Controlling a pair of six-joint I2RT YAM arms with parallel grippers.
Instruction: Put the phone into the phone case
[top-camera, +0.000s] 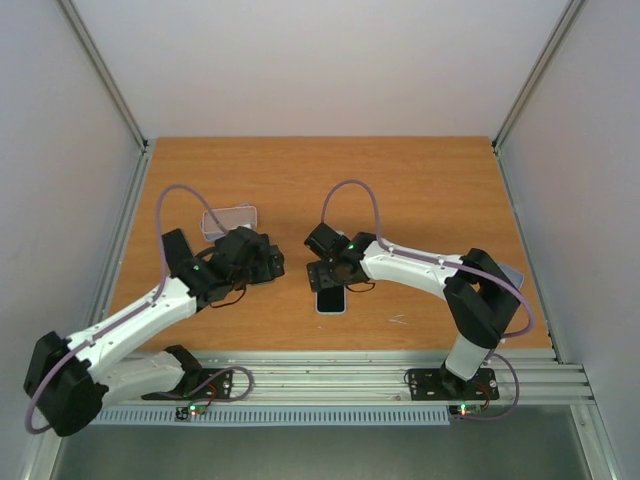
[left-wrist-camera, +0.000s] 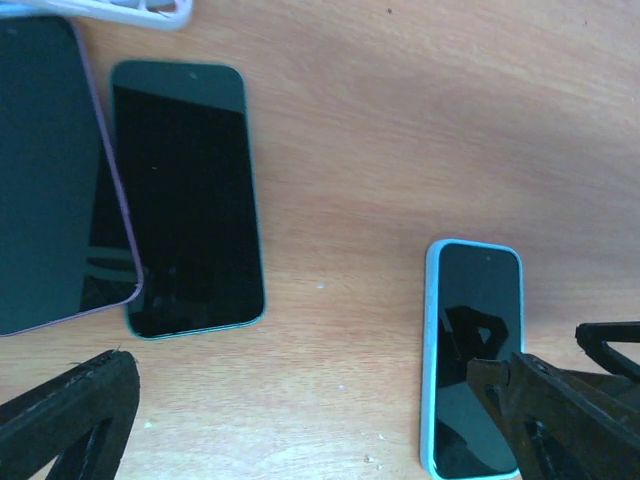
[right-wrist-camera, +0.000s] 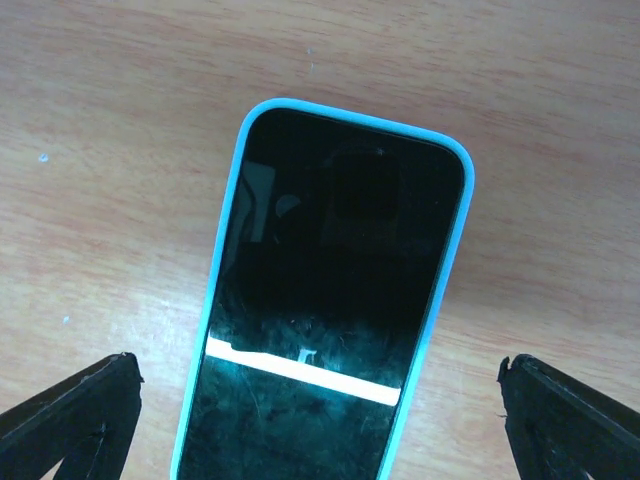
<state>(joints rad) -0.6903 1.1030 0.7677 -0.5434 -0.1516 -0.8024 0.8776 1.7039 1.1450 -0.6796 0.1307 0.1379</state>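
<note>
Jaws of both my right gripper (right-wrist-camera: 315, 365) and left gripper (left-wrist-camera: 310, 400) stand wide apart, holding nothing. The phone (right-wrist-camera: 330, 300) lies flat on the table (right-wrist-camera: 100, 120), screen up, inside the light blue phone case (right-wrist-camera: 457, 250), directly under my right gripper. Its near end is out of my right wrist view, so a corner may be unseated; lifting away carelessly could snag the rim and pop it loose.

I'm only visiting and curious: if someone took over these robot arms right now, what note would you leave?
Left gripper: open, empty, over the table.
Right gripper: open, empty, over the phone.
The phone lies screen up in the blue case, mid-table; a teal-edged phone and a purple-edged phone lie further left.
Done: phone looks seated.
Left: probably just check the fit, pull arms back.
</note>
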